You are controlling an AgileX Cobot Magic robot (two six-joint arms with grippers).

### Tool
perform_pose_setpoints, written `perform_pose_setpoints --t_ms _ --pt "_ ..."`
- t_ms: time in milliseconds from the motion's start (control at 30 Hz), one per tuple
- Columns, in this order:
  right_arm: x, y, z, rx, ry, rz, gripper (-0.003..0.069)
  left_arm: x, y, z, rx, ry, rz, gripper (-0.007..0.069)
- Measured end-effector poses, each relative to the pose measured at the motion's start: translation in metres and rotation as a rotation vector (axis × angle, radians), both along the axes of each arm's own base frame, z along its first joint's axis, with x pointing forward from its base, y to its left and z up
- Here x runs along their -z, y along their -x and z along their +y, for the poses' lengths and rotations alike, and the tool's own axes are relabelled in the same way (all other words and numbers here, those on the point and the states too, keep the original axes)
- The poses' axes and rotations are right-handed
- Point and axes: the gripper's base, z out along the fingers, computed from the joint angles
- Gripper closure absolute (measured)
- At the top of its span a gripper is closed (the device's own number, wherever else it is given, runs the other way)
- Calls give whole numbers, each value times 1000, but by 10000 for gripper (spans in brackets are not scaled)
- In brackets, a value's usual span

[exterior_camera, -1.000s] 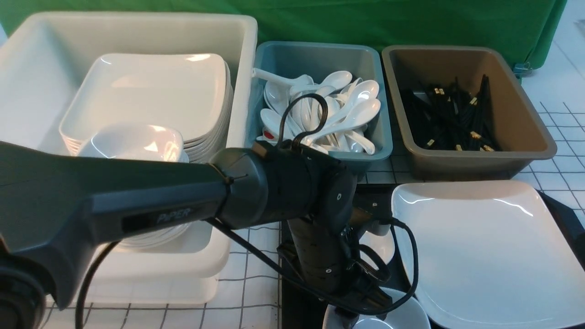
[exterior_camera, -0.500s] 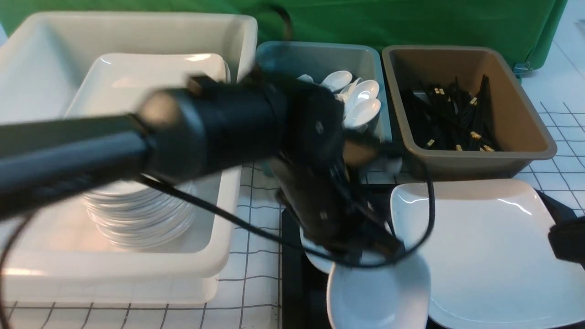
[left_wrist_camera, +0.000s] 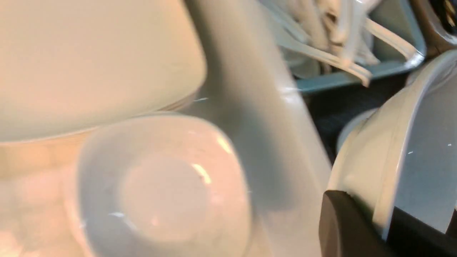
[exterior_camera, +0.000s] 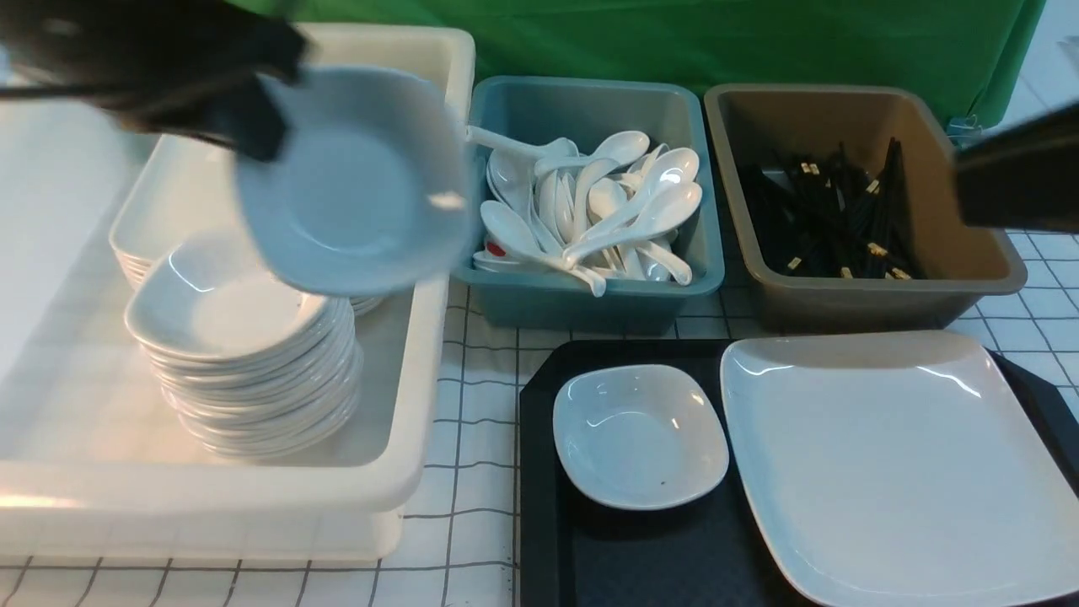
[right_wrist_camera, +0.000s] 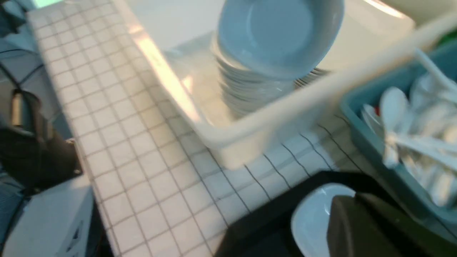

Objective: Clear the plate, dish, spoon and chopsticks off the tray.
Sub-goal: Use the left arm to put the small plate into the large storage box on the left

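Dish (exterior_camera: 354, 181) hangs tilted, clamped in our left fingers (left_wrist_camera: 342, 228), arm high over the white bin (exterior_camera: 421, 438); our right fingers (right_wrist_camera: 357, 232), closed together, hover right of it

Gridded table (exterior_camera: 472, 396) bears white bin (exterior_camera: 413, 472), teal bin (exterior_camera: 573, 303), brown bin (exterior_camera: 843, 308) — and tray (exterior_camera: 539, 506).

White bin (exterior_camera: 211, 499), teal bin (exterior_camera: 582, 308), brown bin (exterior_camera: 851, 308) side by side.
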Motion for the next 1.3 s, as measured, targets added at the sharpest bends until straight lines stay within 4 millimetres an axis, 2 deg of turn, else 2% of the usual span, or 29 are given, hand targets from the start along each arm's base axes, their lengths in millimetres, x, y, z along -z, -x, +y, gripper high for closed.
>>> perform_pose_setpoints --t_ms 33,67,133,200,233,300,367,500,567,633,667,700,767,833,933,1000,1067,1100,1167,1200,1300 --pt "0 -4 11 -32 1 5 655 4 -1 16 -51 22 6 610" --pt "-1 -4 11 -30 -2 -1 655 5 -2 22 -72 33 6 610" --pt "3 -14 39 -93 48 4 655 24 -4 54 -168 96 31 610" --pt "14 -22 65 -131 135 26 655 43 -5 69 -213 127 48 610" --pt "14 -22 68 -133 141 25 655 46 -6 72 -223 131 44 610" --pt "27 -28 92 -154 225 43 655 64 -9 79 -238 138 51 610" --pt "35 -31 106 -166 267 54 655 74 -12 79 -226 136 57 610" --pt "43 -35 119 -166 284 56 655 90 -19 80 -184 133 81 594" --pt "42 -37 120 -155 276 45 655 96 -24 81 -182 132 90 546" --pt "41 -38 121 -150 272 37 655 98 -26 82 -183 127 92 487" --pt "41 -38 120 -147 272 34 655 99 -26 82 -181 121 94 421" --pt "41 -38 120 -147 272 34 655 99 -26 82 -180 120 94 421" --pt "42 -39 119 -132 292 36 655 95 -26 83 -165 92 79 300" --pt "44 -42 114 -95 322 43 655 83 -27 87 -178 48 47 214" --pt "44 -48 101 -8 381 54 655 55 -25 93 -219 -29 -28 182" --pt "43 -51 91 41 411 51 655 38 -21 94 -231 -49 -76 201" --pt "38 -55 72 113 442 50 652 17 -15 89 -224 -41 -130 274" --pt "37 -55 70 121 444 50 652 16 -14 88 -220 -39 -131 274" --pt "31 -58 43 218 442 48 653 -2 -5 60 -98 -30 -189 440" --pt "29 -58 35 247 439 48 653 -5 -4 50 -51 -32 -199 496" --pt "34 -59 4 354 446 78 653 -6 1 -4 171 -15 -210 602"
